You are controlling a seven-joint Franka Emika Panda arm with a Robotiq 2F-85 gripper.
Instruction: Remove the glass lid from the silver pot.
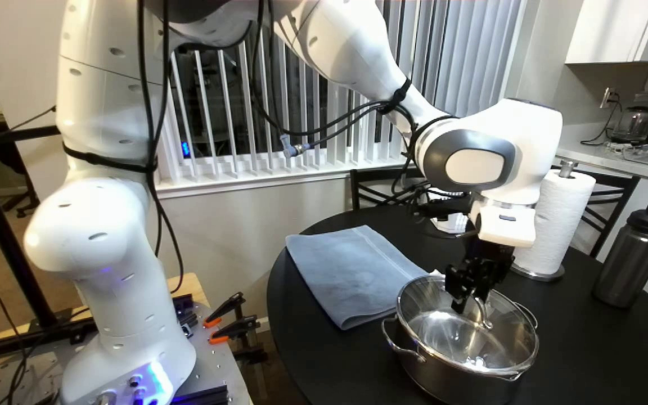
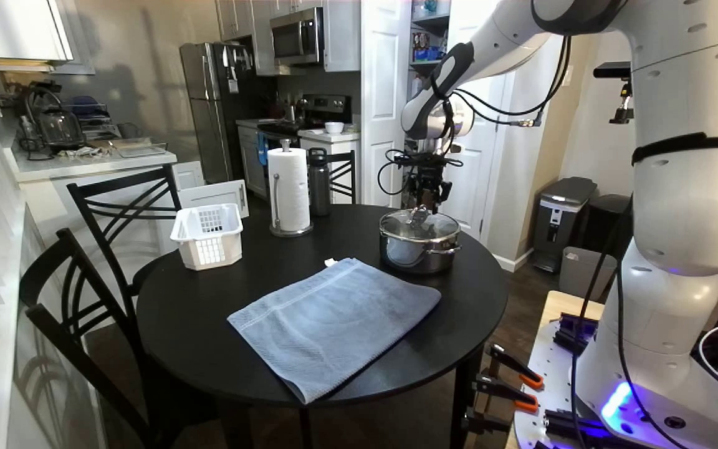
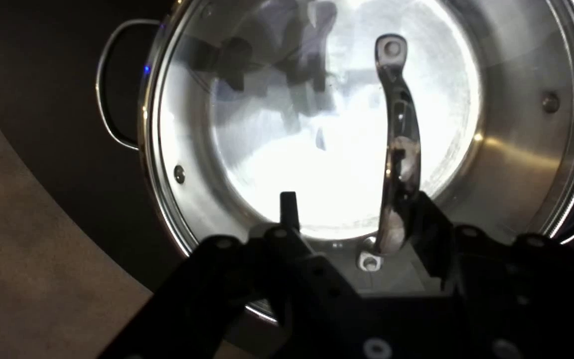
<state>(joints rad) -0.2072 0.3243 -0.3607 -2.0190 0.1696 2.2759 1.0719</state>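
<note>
The glass lid point(image 1: 442, 337) rests on the silver pot point(image 1: 453, 385), covering its mouth. In an exterior view, the lid point(image 2: 409, 226) sits flat on the pot point(image 2: 418, 257). The lid carries an arched shiny metal handle point(image 3: 402, 134), seen from above in the wrist view. My gripper point(image 3: 357, 204) is open, its fingers on either side of the near end of this handle. The right finger is close against the handle; whether it touches I cannot tell. A wide gap lies between the handle and the left finger. The gripper point(image 1: 467, 298) points down over the lid.
A folded blue-grey cloth point(image 1: 352, 275) lies beside the pot on the round black table point(image 2: 209, 349). A paper towel roll point(image 2: 289, 190), a dark metal bottle point(image 1: 633, 256) and a white basket point(image 2: 209, 240) stand on it. Chairs point(image 2: 125, 206) stand around the table.
</note>
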